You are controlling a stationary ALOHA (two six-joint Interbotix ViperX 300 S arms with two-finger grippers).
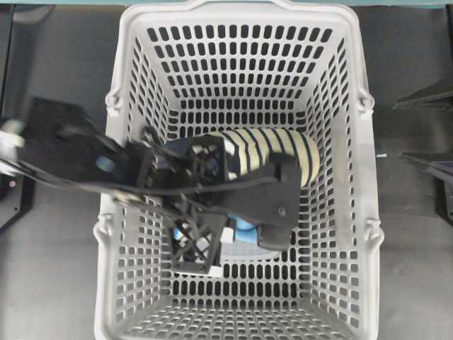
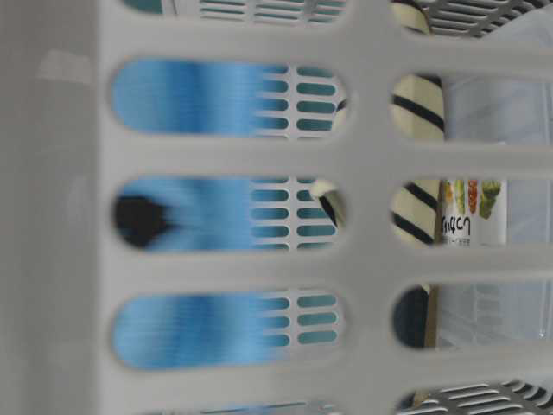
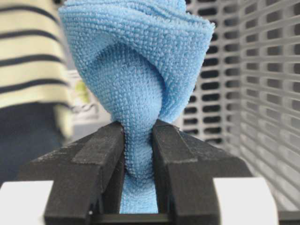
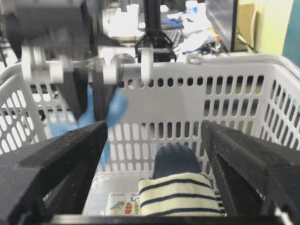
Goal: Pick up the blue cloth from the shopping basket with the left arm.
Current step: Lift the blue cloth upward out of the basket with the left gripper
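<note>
My left gripper (image 3: 138, 129) is shut on the sky-blue cloth (image 3: 136, 70), with a bunched fold pinched between its black fingers (image 3: 101, 150). In the overhead view the left arm (image 1: 85, 159) reaches from the left into the light grey shopping basket (image 1: 134, 42). It covers most of the cloth (image 1: 244, 227), so only a blue patch shows. The cloth shows blurred in the right wrist view (image 4: 115, 110) and through the basket's slots in the table-level view (image 2: 199, 207). My right gripper (image 4: 153, 129) is open and empty outside the basket's right rim (image 1: 398, 130).
A navy and cream striped slipper (image 1: 283, 152) lies on the basket floor beside the cloth, and also shows in the right wrist view (image 4: 178, 192). A clear packet with a vegetable label (image 4: 122, 204) lies under it. The slotted wall (image 3: 262, 93) is close to the left gripper.
</note>
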